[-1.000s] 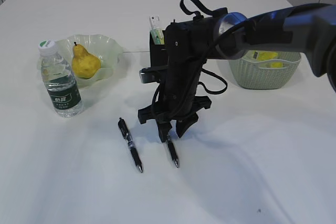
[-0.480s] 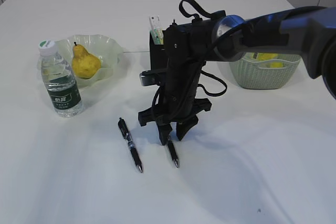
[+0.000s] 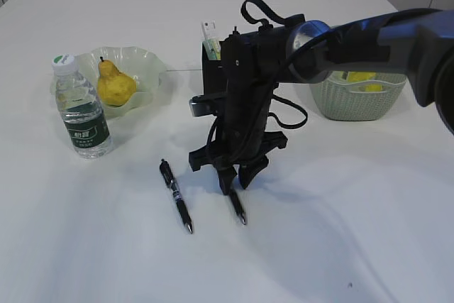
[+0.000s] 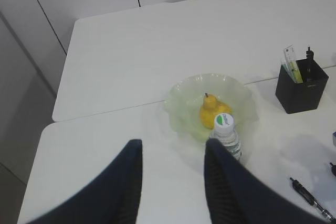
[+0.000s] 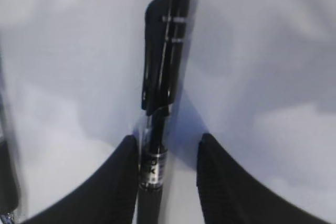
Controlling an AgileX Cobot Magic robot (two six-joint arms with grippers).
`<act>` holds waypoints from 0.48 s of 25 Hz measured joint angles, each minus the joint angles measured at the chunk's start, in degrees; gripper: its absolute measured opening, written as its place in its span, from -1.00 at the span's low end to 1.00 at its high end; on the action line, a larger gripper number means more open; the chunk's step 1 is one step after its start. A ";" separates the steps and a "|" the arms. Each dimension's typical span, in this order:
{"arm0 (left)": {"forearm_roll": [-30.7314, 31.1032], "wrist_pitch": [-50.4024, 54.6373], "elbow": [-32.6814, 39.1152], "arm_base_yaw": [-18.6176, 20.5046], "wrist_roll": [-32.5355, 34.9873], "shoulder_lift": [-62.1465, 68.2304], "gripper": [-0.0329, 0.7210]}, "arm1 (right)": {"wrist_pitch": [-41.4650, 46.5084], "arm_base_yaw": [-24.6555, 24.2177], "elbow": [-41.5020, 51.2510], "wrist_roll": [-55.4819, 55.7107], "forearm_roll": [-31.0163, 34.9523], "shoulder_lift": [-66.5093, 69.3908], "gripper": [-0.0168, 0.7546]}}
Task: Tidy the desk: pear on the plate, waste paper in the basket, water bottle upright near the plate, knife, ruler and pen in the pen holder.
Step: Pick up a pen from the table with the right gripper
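Water bottle (image 3: pixel 81 107) stood upright, touching the plate (image 3: pixel 145 64); pear (image 3: pixel 113 83) seated on the plate. Right of the plate, one pen (image 3: pixel 176 195) left loose on the worktop (image 3: pixel 340 232). Further right, second pen (image 3: pixel 237 207) straddled by the right hand (image 3: pixel 235 178), fingers parted, not clamped. Left hand (image 4: pixel 170 174) released, nothing held.

The white desk (image 3: pixel 369 232) filled the frame. At left stood a water bottle (image 3: pixel 81 108) beside a plate (image 3: pixel 145 65); centre, two pens (image 3: pixel 176 195) (image 3: pixel 237 207) and a pen holder (image 3: pixel 211 69); at right, a basket (image 3: pixel 355 97).
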 joint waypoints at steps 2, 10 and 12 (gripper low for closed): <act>0.00 0.00 0.00 0.00 0.00 0.00 -0.18 | 0.00 0.00 0.00 0.00 -1.08 0.00 -0.28; 0.13 0.00 0.00 0.00 0.00 0.00 -0.18 | 0.18 0.00 -0.22 -0.10 -3.19 0.02 -0.72; 0.13 0.00 0.00 0.00 0.00 0.00 -0.18 | 1.73 0.00 -0.97 -0.10 -3.30 0.12 -0.72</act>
